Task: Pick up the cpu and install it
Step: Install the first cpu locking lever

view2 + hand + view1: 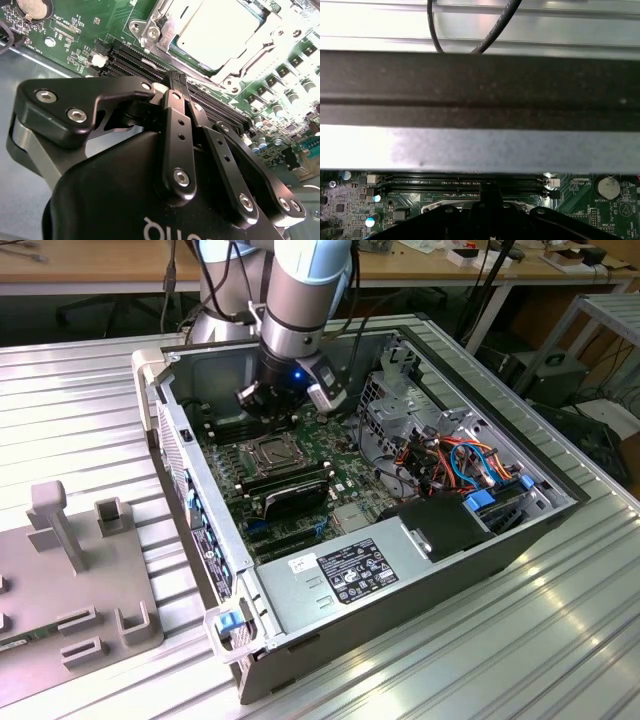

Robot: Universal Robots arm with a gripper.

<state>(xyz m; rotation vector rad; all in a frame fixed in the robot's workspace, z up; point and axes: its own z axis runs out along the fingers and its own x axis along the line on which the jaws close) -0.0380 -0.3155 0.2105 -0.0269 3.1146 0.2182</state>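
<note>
The cpu (215, 27) is a flat square chip with a dull grey top. It lies inside the metal-framed socket (150, 30) on the green motherboard. In the exterior view the socket (268, 453) sits mid-board inside the open computer case. My gripper (175, 80) hangs beside the socket, over the black memory slots (135, 62), with its fingers (172, 115) shut and nothing visible between them. The exterior view has my gripper (278, 408) low in the case, just behind the socket. In the first wrist view my gripper (490, 192) points at the slots below the case wall.
Long black memory sticks (290, 485) stand in front of the socket. A power supply (350, 565) and coloured cables (460, 465) fill the exterior view's right of the case. The case wall (480, 90) rises close by. A grey fixture (70, 580) lies outside at the left.
</note>
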